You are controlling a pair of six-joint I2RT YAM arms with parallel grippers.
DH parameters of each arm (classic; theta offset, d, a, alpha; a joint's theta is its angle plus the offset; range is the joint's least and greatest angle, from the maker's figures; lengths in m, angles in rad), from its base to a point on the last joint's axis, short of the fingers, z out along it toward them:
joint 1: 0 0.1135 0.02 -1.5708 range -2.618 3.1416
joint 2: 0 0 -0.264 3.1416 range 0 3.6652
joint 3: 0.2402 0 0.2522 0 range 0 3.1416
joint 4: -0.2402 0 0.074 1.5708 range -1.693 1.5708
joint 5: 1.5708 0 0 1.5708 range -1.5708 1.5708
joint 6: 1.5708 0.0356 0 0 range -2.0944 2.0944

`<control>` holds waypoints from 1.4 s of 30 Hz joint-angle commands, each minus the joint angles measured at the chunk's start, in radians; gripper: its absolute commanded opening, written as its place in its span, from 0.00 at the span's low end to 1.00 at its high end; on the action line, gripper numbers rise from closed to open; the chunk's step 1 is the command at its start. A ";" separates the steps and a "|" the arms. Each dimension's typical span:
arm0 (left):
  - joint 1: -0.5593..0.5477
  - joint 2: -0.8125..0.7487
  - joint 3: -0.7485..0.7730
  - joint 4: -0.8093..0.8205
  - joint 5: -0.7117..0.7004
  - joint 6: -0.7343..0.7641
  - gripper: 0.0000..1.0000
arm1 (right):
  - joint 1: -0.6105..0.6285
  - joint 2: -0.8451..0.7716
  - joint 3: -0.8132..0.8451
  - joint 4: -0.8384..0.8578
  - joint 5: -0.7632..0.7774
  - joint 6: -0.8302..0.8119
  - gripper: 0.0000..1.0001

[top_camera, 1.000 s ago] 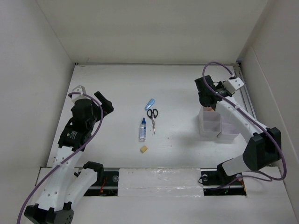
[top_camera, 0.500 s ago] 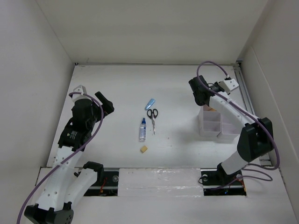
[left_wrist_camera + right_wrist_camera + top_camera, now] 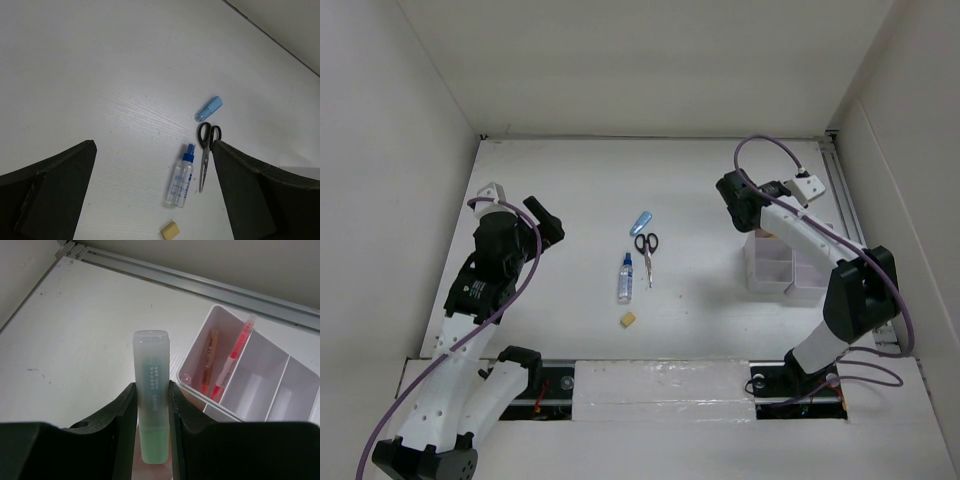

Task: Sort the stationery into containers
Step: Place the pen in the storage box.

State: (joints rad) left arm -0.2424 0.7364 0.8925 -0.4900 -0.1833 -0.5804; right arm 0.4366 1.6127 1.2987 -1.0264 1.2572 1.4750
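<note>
R hand (image 3: 151,396) narrow, pinching green marker (image 3: 151,365) upright over a bin compartment | step: bin it | I'd open the fingers and let it drop | L hand (image 3: 544,220) wide, empty, well apart from scissors (image 3: 204,154)

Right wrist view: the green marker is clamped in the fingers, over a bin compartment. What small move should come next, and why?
Probably open the right fingers and let the green marker drop into the compartment below. The marker is gripped, and it already hangs over that compartment.
</note>
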 commanded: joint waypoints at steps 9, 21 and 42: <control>-0.005 -0.012 0.008 0.036 0.010 0.014 1.00 | 0.019 0.013 0.036 -0.057 0.042 0.059 0.10; -0.005 -0.012 0.008 0.036 0.010 0.014 1.00 | 0.039 0.023 0.036 -0.066 0.042 0.059 0.43; -0.005 -0.003 0.008 0.027 -0.042 -0.004 1.00 | 0.188 -0.283 -0.043 0.775 -0.674 -1.154 1.00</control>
State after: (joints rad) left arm -0.2424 0.7372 0.8925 -0.4900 -0.1940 -0.5812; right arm 0.6216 1.3670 1.2610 -0.5106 0.8890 0.6868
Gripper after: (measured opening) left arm 0.997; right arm 0.997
